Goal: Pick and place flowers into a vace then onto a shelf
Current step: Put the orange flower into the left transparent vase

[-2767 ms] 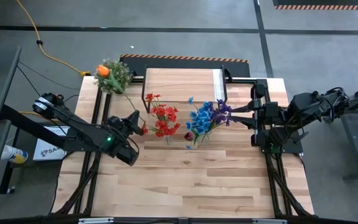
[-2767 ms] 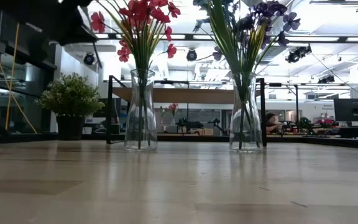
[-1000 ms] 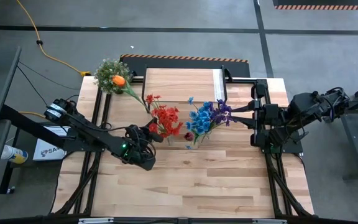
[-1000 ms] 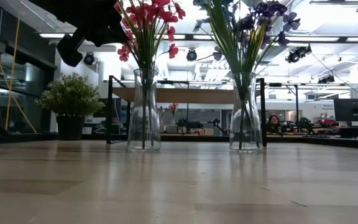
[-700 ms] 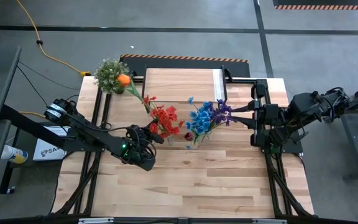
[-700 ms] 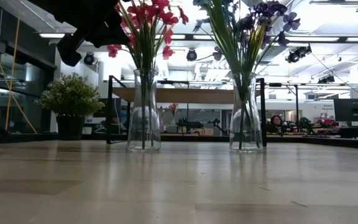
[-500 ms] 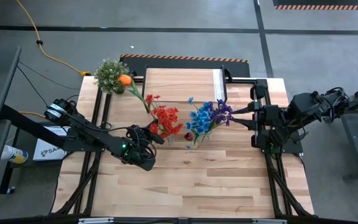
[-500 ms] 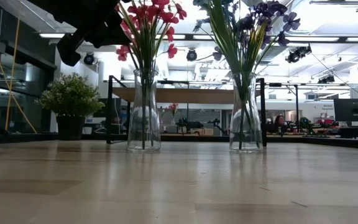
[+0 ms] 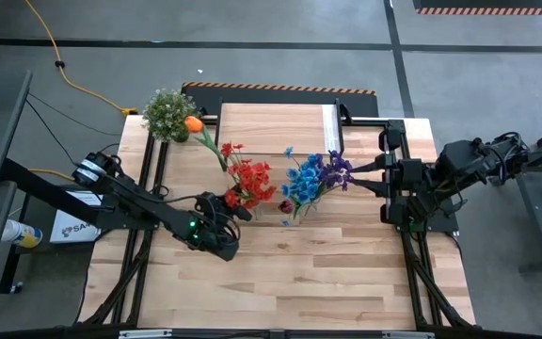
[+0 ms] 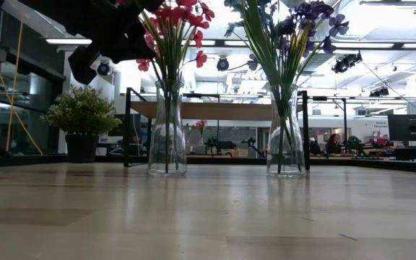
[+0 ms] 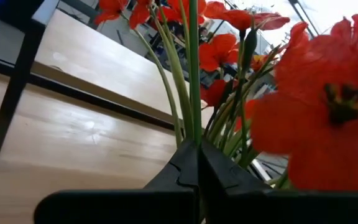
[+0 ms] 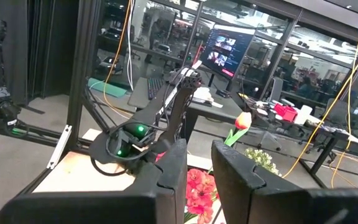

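Observation:
My left gripper [image 9: 237, 210] is shut on the green stem of an orange flower [image 9: 193, 123], right beside the red flowers [image 9: 249, 182]. Those stand in a clear glass vase [image 10: 167, 130] on the table. A second glass vase [image 10: 286, 133] holds blue and purple flowers [image 9: 314, 176]. The shelf [image 9: 276, 127] stands behind both vases at the table's far side. My right gripper [image 9: 370, 175] hangs high at the table's right, just beyond the blue flowers, open with nothing between its fingers [image 12: 173, 168]. My left gripper pinches the orange flower's thin stem [image 11: 193, 124] between its two fingertips [image 11: 180, 167]. The fingers lie about level, coming from the table's near left, across the stem. The stem slants up and away to the bloom at the far left; its part below the fingers is hidden.
A bushy green potted plant [image 9: 166, 111] stands at the table's far-left corner, close to the orange bloom. The shelf's black legs [image 10: 128, 126] rise behind the vases. The plank tabletop [image 9: 299, 273] lies bare on the near side of the vases.
The orange bloom has swung toward the table's right, from over the potted plant toward the shelf's left end, while my left gripper stays shut on its stem beside the red flowers. In the low view the left arm has sunk a little.

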{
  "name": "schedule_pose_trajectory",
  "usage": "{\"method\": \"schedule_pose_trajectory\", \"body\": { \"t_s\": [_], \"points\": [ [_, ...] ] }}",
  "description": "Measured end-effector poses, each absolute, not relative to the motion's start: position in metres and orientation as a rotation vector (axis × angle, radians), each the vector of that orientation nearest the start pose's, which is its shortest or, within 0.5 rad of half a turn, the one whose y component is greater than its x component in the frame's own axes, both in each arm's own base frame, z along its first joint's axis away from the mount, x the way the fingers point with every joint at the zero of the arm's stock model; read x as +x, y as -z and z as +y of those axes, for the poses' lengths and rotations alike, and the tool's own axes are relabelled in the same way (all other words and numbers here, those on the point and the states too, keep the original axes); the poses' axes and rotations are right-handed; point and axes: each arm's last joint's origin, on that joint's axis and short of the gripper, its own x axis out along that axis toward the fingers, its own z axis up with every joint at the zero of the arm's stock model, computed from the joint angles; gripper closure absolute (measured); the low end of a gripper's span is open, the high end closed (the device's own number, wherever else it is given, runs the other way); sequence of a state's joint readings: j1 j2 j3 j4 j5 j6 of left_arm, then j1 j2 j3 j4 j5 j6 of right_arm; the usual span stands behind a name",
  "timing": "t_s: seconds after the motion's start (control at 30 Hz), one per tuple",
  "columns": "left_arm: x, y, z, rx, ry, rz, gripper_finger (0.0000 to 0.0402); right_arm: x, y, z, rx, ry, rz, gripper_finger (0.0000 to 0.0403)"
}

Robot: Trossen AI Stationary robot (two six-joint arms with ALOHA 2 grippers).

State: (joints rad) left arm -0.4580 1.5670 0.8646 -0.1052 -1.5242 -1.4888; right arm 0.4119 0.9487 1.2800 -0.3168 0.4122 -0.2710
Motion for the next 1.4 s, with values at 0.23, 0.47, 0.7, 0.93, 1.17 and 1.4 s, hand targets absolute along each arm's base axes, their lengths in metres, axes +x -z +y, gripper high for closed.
{"method": "schedule_pose_trajectory", "body": {
  "t_s": [0.23,0.47,0.7,0.93,1.17,1.4],
  "points": [
    [0.2763,-0.2031,-0.1039,-0.623,-1.049,-0.335,0.0372,0.1627,-0.4559,0.0585,-0.271,0.002,-0.013,0.0336],
    [0.2792,-0.2045,-0.1054,-0.601,-1.031,-0.273,0.0372,0.1627,-0.4559,0.0585,-0.291,0.002,-0.013,0.0336],
    [0.2797,-0.2034,-0.1058,-0.574,-1.014,-0.213,0.0372,0.1627,-0.4559,0.0585,-0.291,0.002,-0.013,0.0336],
    [0.2804,-0.2026,-0.1061,-0.565,-0.995,-0.167,0.0372,0.1627,-0.4559,0.0585,-0.291,0.002,-0.013,0.0336],
    [0.2812,-0.2014,-0.1069,-0.566,-0.965,-0.111,0.0368,0.1627,-0.4559,0.0585,-0.291,0.002,-0.013,0.0336],
    [0.2818,-0.2005,-0.1075,-0.581,-0.944,-0.081,0.0346,0.1627,-0.4559,0.0585,-0.291,0.001,-0.013,0.0336]
  ]
}}
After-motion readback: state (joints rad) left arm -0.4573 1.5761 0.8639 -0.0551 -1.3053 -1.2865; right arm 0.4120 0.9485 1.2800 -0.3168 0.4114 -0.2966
